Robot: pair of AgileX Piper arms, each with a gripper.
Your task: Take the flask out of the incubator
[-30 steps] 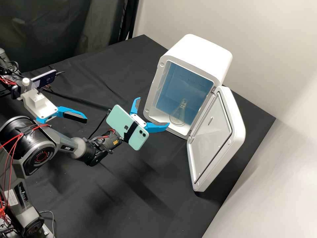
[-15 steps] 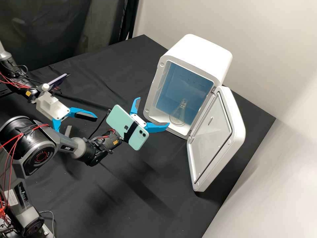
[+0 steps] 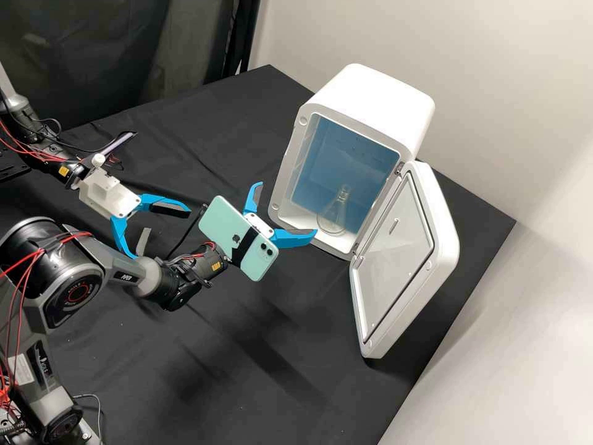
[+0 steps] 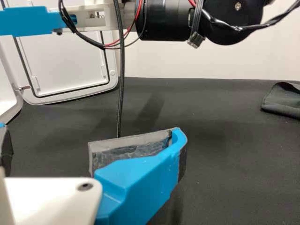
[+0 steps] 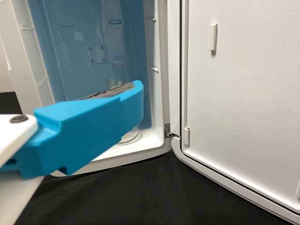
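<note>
The white incubator point(image 3: 370, 99) stands at the bench's far right, its door point(image 3: 401, 259) swung wide open. A clear glass flask point(image 3: 333, 213) stands upright on the floor of the blue interior. My right gripper point(image 3: 281, 213) hangs open just in front of the opening's lower left corner, short of the flask. In the right wrist view one blue finger point(image 5: 89, 126) covers most of the flask point(image 5: 127, 136). My left gripper point(image 3: 157, 228) is open and holds nothing, well left of the incubator above the bench; its padded finger point(image 4: 140, 178) faces the right arm point(image 4: 187, 18).
A mint phone point(image 3: 238, 238) is strapped to the right wrist. Red cables point(image 3: 37, 148) trail at the far left. A dark cloth point(image 4: 283, 98) lies on the bench. The open door point(image 4: 65, 61) juts toward the bench's right edge, near the white wall.
My left gripper has moved right toward the right arm and rolled, so one finger now points down. The right gripper, flask and door have not moved.
</note>
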